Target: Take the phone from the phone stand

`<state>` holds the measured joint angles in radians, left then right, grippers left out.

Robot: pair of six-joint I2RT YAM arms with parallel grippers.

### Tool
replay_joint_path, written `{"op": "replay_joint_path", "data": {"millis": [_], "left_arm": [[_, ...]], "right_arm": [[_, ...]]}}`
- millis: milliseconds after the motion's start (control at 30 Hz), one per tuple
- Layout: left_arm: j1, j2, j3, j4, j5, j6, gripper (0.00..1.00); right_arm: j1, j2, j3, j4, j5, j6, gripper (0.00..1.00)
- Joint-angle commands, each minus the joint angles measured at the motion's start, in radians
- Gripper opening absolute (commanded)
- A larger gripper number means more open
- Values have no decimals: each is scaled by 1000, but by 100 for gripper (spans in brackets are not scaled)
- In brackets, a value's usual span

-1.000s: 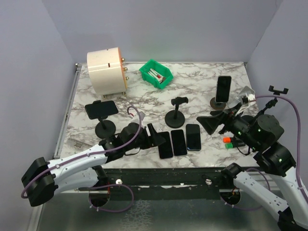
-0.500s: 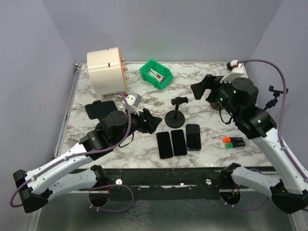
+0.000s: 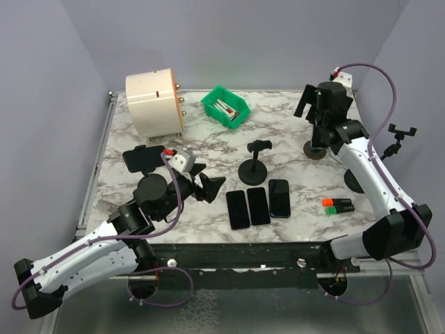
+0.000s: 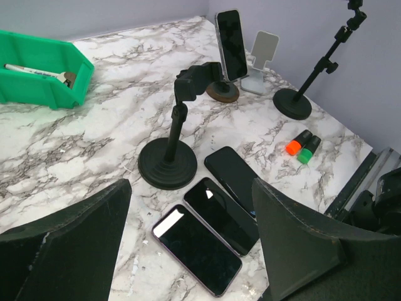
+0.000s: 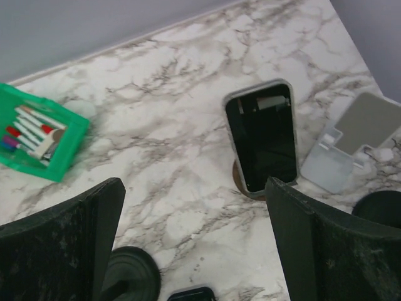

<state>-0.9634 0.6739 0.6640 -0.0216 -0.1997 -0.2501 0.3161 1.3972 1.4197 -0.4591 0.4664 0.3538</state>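
The phone is seen upright in its round-based phone stand at the bench's far right. The right tool is held wide open over it. The left tool is likewise open, and nothing is gripped. No lettering can be read.

- left arm, right arm: white shell links, black joint housings.
- Purple cable runs loosely along each arm.
- Small white wrist module, red mark on it.
- fingers: black, broad wedges, pale scuffing on faces.
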Motion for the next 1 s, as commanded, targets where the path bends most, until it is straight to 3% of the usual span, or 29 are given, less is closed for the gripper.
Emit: {"op": "replay_joint_path", "data": {"millis": [0,133,433,967], "left_arm": [[13,-37,-16,38,23,27,81],[21,-44,-8,-7,-19,6,82],[25,-73,-36,18,66,19,82],[26,-56,-42,38,106,21,82]], "right_arm": [[-108,-22,-101,96,-91,-16,100],[-193,-21,-217,233,-158,-54,100],[-257,-12,-365,515,-243,-152,99],[-332,124,-321,533,-341,-166,99]]}}
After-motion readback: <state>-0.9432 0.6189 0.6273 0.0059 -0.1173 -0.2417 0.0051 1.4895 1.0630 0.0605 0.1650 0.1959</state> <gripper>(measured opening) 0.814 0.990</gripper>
